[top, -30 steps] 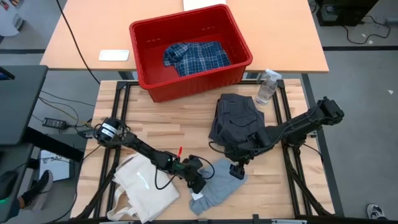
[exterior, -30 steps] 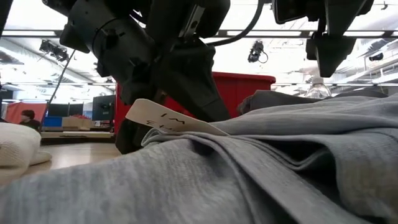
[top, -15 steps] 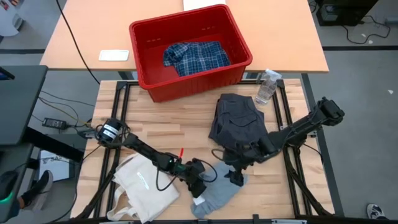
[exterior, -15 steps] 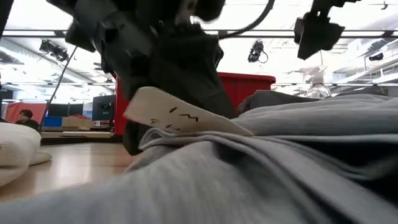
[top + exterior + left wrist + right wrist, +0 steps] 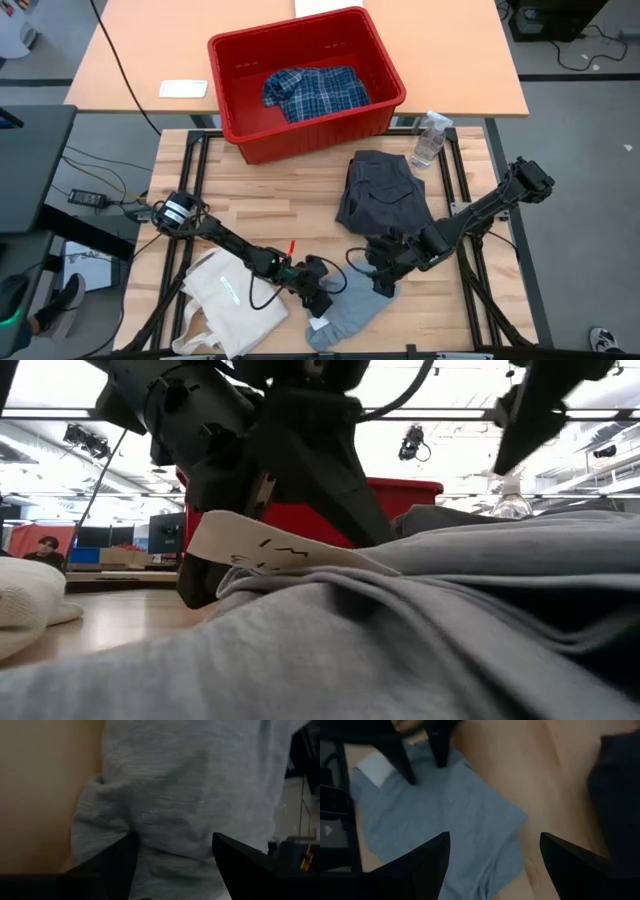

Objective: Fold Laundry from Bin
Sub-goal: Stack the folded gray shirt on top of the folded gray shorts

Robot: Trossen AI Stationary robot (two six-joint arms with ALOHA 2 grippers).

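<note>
2 end effectors [image 5: 322, 296] spread wide over grey garment [image 5: 350, 308]; its tag [image 5: 270, 552] perhaps reads "M".

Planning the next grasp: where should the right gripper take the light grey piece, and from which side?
Probably the free corner of the light grey piece nearest the right gripper, coming from above on the dark grey garment's side. That corner lies flat on bare table in the right wrist view, while the left gripper is at the opposite edge, by the white tag.

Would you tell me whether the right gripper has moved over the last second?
Yes. In the high view the right gripper has turned almost on the spot, over the light grey piece.
</note>
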